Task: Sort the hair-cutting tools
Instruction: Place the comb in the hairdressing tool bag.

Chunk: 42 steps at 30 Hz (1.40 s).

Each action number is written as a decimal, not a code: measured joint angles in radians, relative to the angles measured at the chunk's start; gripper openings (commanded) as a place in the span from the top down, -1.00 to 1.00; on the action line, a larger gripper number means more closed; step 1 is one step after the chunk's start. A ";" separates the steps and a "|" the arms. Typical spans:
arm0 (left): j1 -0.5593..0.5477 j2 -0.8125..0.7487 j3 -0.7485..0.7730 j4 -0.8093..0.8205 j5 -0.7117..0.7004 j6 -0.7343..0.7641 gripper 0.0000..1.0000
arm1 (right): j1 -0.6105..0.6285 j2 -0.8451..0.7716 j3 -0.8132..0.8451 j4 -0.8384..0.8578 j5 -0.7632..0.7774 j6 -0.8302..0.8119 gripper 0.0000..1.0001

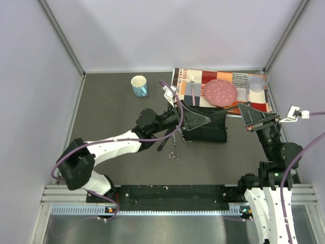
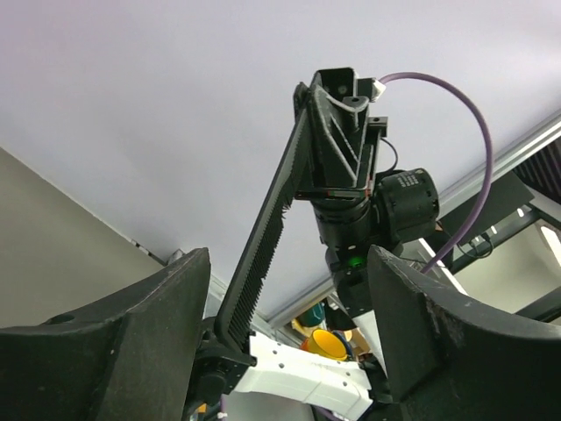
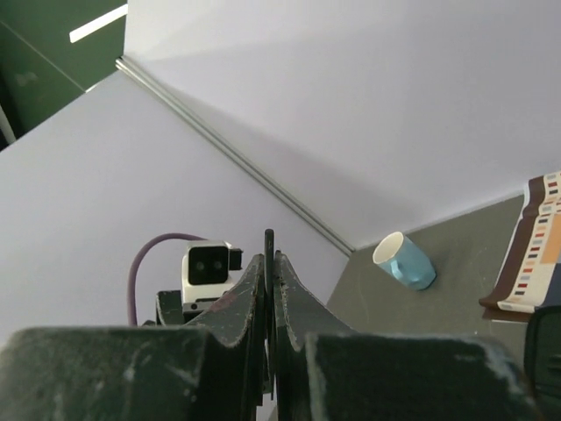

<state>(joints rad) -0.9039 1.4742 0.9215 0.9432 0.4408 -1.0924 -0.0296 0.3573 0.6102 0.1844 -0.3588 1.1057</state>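
Observation:
My right gripper (image 1: pixel 242 108) (image 3: pixel 269 261) is shut on the flat black comb (image 3: pixel 269 241), seen edge-on between its fingers. In the left wrist view the comb (image 2: pixel 263 228) slants from the right gripper down into the gap of my open left gripper (image 2: pixel 289 256), apart from both fingers. My left gripper (image 1: pixel 205 121) hovers over the black zip case (image 1: pixel 208 131). Two silver scissors (image 1: pixel 174 153) (image 1: pixel 178 136) lie on the table in front of the case. The slim black handled comb (image 1: pixel 163 143) lies just left of them.
A striped placemat (image 1: pixel 238 101) at the back right holds a fork (image 1: pixel 193 90), a pink plate (image 1: pixel 220 91) and a clear glass (image 1: pixel 256 82). A blue mug (image 1: pixel 139 85) (image 3: pixel 403 260) stands at the back centre-left. Walls enclose the table on three sides.

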 measured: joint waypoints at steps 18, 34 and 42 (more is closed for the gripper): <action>-0.051 0.040 0.014 0.084 -0.061 -0.138 1.00 | 0.000 0.000 -0.087 0.165 0.026 0.130 1.00; 0.097 -0.052 0.043 -0.308 -0.033 0.060 1.00 | 0.000 0.049 0.119 -0.402 0.053 -0.135 -0.86; 0.286 -0.021 0.066 -0.706 0.092 0.232 1.00 | 0.000 0.147 0.129 -0.567 0.068 -0.274 -0.10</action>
<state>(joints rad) -0.6174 1.4528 0.9878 0.2371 0.5327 -0.8608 -0.0296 0.5041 0.7391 -0.3824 -0.2909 0.8322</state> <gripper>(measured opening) 0.029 0.661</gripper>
